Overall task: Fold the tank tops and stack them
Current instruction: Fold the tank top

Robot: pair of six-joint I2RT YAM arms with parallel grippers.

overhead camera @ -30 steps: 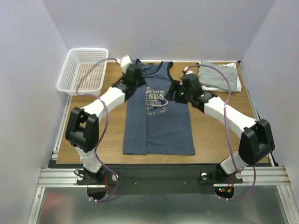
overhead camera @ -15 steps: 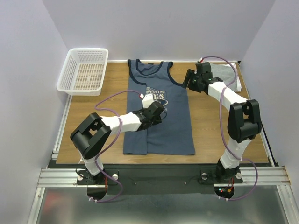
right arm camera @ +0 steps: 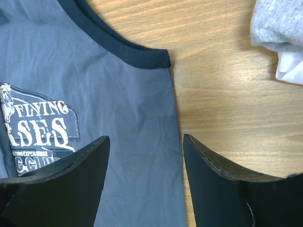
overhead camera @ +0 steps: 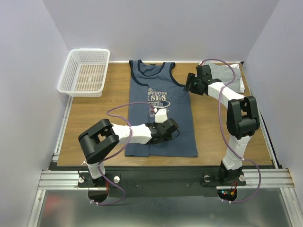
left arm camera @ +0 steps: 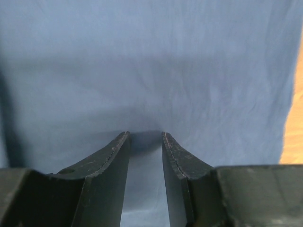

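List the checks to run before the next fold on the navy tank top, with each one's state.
1. Navy blue tank top with pale chest print lies with its left side folded in on the wooden table: ok.
2. Left pincer open above its plain lower half, holding nothing: ok.
3. Right pincer open, straddling the shirt's side edge below the armhole: ok.
4. Either pincer touching cloth: cannot tell.
5. Folded grey and white tank tops lie apart from the navy one: ok.

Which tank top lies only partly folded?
The navy blue tank top, partly folded mid-table; the grey one and the white one lie folded at the far right.
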